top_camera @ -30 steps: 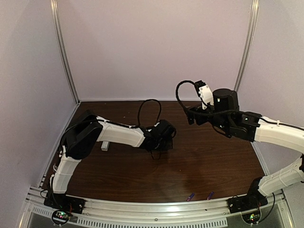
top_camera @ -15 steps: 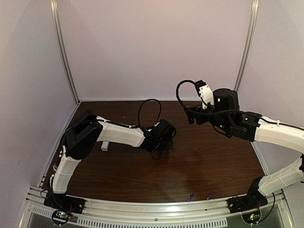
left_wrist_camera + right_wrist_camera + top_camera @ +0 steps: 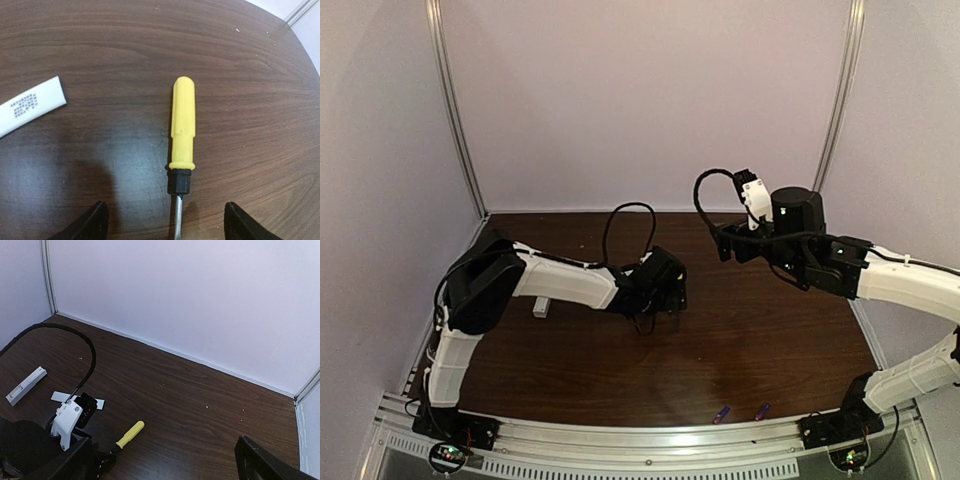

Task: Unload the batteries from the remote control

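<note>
Two batteries (image 3: 741, 412) lie in the top view at the near edge of the worktop (image 3: 750, 340), just beside the front rail and close to each other, well apart from both arms. Risk: they are round and near the edge, so a sweep by the right arm's lower links could roll them into the rail. The remote (image 3: 541, 307) shows only as a pale end beside the left arm, mostly hidden by it. The left end effector (image 3: 665, 300) sits low over mid-worktop; the right end effector (image 3: 725, 243) hangs high, and its jaw state cannot be read here.

Left wrist view: the left end effector (image 3: 162, 222) is spread wide and grips nothing. The screwdriver (image 3: 182, 137) lies flat between its fingertips (image 3: 95, 222), shaft toward the camera and touched by neither. Risk: a low pull-back could drag the shaft and spin the tool into the cover (image 3: 30, 106), which lies to the left, printed side up.

Right wrist view: the right end effector (image 3: 165, 460) is fully open and empty, high above the worktop. Remote (image 3: 26, 385), cover (image 3: 62, 397) and screwdriver (image 3: 130, 434) lie apart from one another.

No container is visible in any view; whether the remote's battery bay is empty cannot be told
</note>
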